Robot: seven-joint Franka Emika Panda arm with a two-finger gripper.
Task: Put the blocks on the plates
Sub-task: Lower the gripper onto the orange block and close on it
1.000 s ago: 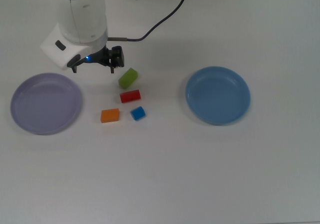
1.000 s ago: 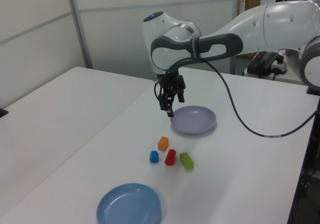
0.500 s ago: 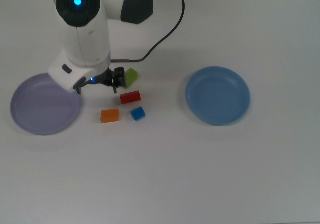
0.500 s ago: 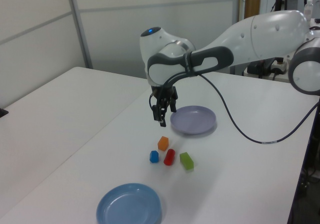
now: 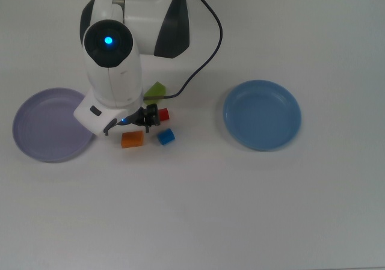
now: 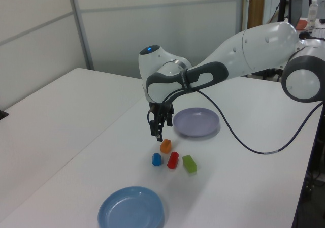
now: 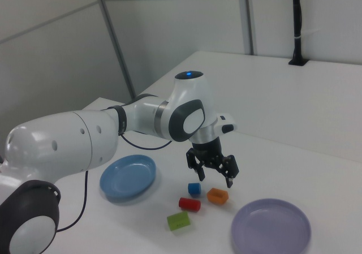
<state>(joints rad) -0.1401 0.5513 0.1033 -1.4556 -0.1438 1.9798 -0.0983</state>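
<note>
**Closing in over the orange block**

Since a second ago I have swung away from the spot beside the lime-green block (image 5: 155,90) and come forward, so my gripper (image 7: 213,169) now hangs just above the cluster of four, its fingers spread apart with nothing between them. I hold them wide because a block has to fit in the gap before I can pinch it.

The orange block (image 5: 132,139) lies almost directly beneath me, a little toward the top view's bottom; I judge it the one I am lining up on. The red block (image 5: 163,115) sits just beside my fingertips on the top view's right, partly hidden by them, and the blue cube (image 5: 166,136) is near, past the red one. None of the blocks touch each other (helpful, since my fingers need room on both sides).

The lavender plate (image 5: 42,125) lies close on the top view's left of me, part of its rim under my wrist; the light blue plate (image 5: 262,115) is well apart on the top view's right. Both are bare, so every block is still on the white table (image 5: 240,210).
</note>
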